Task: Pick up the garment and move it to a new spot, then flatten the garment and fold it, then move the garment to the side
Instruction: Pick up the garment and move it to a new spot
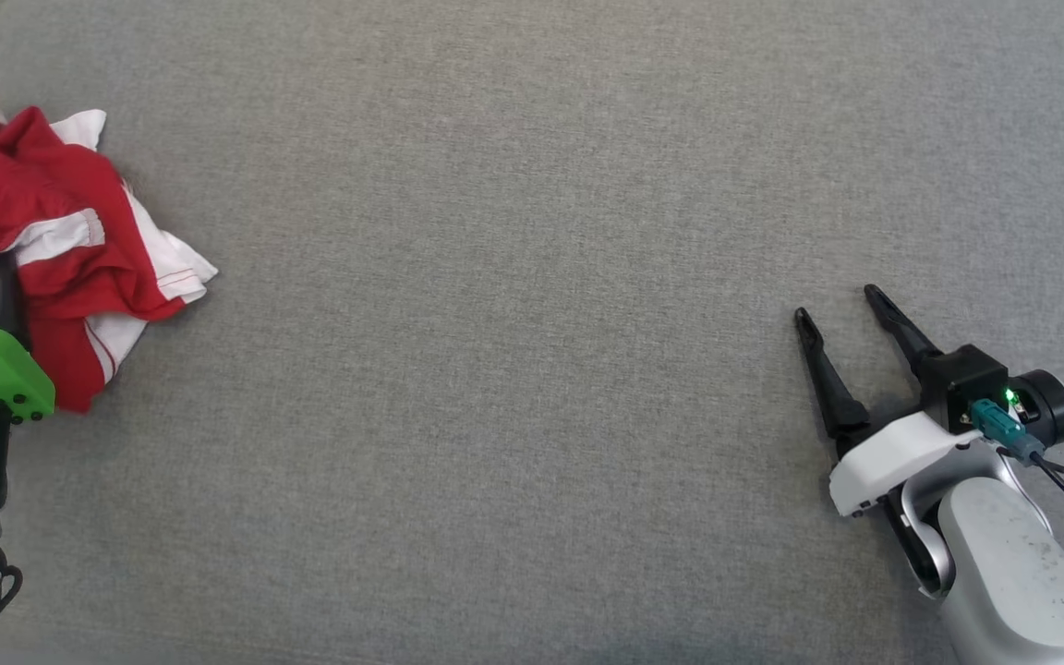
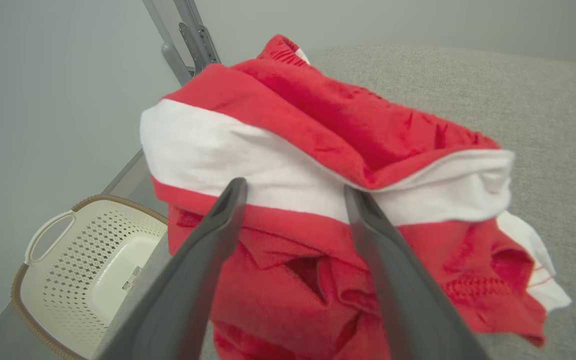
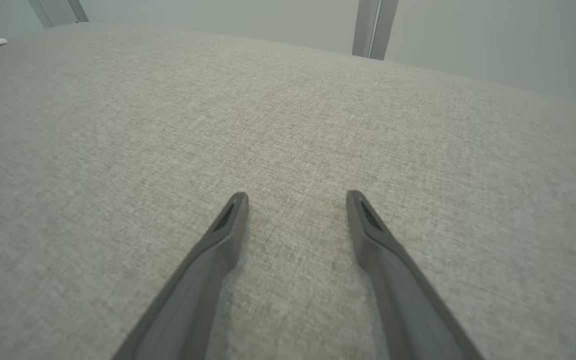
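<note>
At your far left the red-and-white garment (image 1: pixel 61 249) lies crumpled near the left edge of the grey bench (image 1: pixel 513 369), with a pale perforated basket (image 2: pixel 113 235) down below that edge. Your left claw (image 2: pixel 293 192) is spread wide right at the garment's white band, gripping nothing, though you cannot tell whether its tips touch the cloth. Far to the right, well apart from the garment, your right claw (image 1: pixel 837 307) hangs wide open and empty over the bench.
</note>
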Motion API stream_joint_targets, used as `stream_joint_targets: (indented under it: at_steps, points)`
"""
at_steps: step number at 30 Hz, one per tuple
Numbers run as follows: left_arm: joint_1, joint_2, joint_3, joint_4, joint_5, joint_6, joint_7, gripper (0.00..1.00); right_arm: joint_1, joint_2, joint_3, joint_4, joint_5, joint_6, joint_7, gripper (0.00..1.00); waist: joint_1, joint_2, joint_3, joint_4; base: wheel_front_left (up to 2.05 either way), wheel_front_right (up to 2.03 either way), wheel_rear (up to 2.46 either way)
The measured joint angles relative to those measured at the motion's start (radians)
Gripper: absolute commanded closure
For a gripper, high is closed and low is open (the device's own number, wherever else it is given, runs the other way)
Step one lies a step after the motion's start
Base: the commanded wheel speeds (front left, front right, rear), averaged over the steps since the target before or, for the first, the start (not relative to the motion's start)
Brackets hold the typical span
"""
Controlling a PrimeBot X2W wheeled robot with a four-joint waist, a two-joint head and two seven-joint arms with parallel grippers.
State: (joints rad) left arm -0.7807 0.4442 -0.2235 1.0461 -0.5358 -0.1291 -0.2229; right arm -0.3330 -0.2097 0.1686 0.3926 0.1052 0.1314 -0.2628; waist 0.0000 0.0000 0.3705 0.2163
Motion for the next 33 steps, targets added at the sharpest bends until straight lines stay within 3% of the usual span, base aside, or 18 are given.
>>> stream_joint_targets:
  at_steps: [1,2,3,12,22,25,33]
  points:
    - [-0.006,-0.001,0.001,0.015,0.0,0.0,-0.004,0.0,0.0,-0.001,-0.004,0.0,0.0,0.0,0.0,0.0,0.0,0.0,0.006,-0.008,0.0,0.0,0.0]
    - [-0.012,-0.004,0.001,0.028,-0.001,0.0,-0.009,0.44,0.0,-0.001,-0.007,0.0,0.0,0.0,0.0,0.0,0.0,0.0,0.011,-0.015,0.0,0.0,0.0]
    - [-0.019,-0.007,-0.002,0.038,-0.001,0.0,-0.012,1.0,0.0,-0.002,-0.01,0.0,0.0,0.0,0.0,0.0,0.0,0.0,0.015,-0.021,0.0,0.0,0.0]
    - [-0.055,-0.011,-0.034,0.038,0.047,0.007,-0.036,1.0,0.007,0.022,-0.018,0.01,0.0,0.0,-0.002,0.0,0.0,0.0,-0.014,-0.015,0.0,0.0,0.0]
    - [-0.062,-0.007,-0.063,-0.294,0.118,0.001,-0.04,1.0,0.039,0.082,-0.018,0.026,0.019,0.0,-0.002,0.0,0.0,0.0,-0.116,0.0,0.0,0.0,0.0]
    - [-0.056,-0.048,-0.083,-0.385,0.108,0.001,-0.041,1.0,0.05,0.098,-0.023,0.029,0.025,0.0,-0.002,0.0,0.0,0.0,-0.134,-0.016,0.0,0.0,0.0]
    - [0.014,-0.243,-0.154,-0.505,0.007,0.0,-0.041,1.0,0.061,0.123,-0.032,0.029,0.036,0.0,-0.002,0.0,0.0,0.0,-0.154,-0.113,0.0,0.0,0.0]
